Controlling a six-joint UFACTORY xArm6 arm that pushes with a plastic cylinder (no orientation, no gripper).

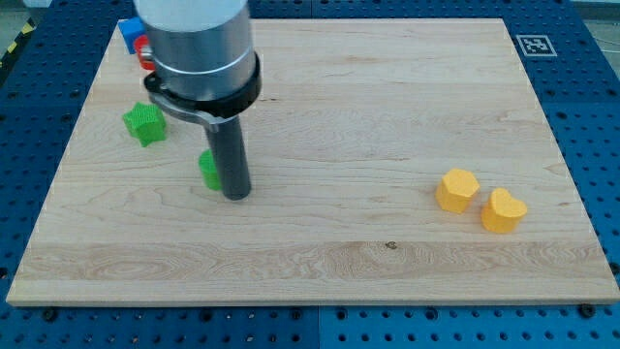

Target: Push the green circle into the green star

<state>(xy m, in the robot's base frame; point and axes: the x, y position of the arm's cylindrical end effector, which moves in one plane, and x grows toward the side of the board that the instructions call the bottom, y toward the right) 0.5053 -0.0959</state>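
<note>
The green star (144, 123) lies on the wooden board (387, 116) at the view's left. The green circle (208, 170) lies to its lower right, mostly hidden behind my dark rod. My tip (236, 196) rests on the board just right of the green circle, touching or almost touching it. The green circle and the green star are apart by a short gap.
A blue block (128, 33) and a red block (142, 50) sit at the top left corner, partly hidden by the arm's body. Two yellow blocks (457, 189) (503, 210) lie side by side at the lower right.
</note>
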